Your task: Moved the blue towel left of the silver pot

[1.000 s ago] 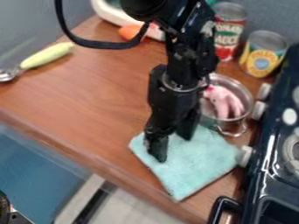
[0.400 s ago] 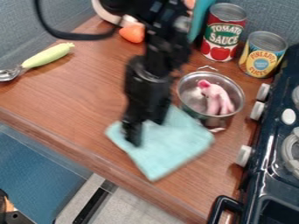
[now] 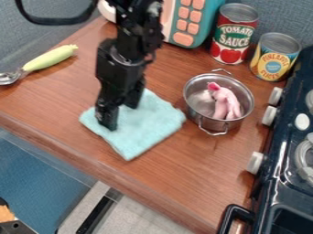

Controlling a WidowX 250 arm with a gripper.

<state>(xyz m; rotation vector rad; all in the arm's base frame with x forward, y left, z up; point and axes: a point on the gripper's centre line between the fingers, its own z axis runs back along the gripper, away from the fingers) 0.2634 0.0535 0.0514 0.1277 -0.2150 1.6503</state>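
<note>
Left of the silver pot (image 3: pixel 208 122), the black gripper (image 3: pixel 120 115) meets the blue towel (image 3: pixel 142 132) with its jaws apart.

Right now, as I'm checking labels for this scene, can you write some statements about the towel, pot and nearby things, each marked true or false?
The pink toy is inside the silver pot. True.
The blue towel lies under the pot. False: it lies left of it in the view.
The hand is at the towel. True.
The green-handled utensil rests on the towel. False: it lies apart, on the counter.
</note>
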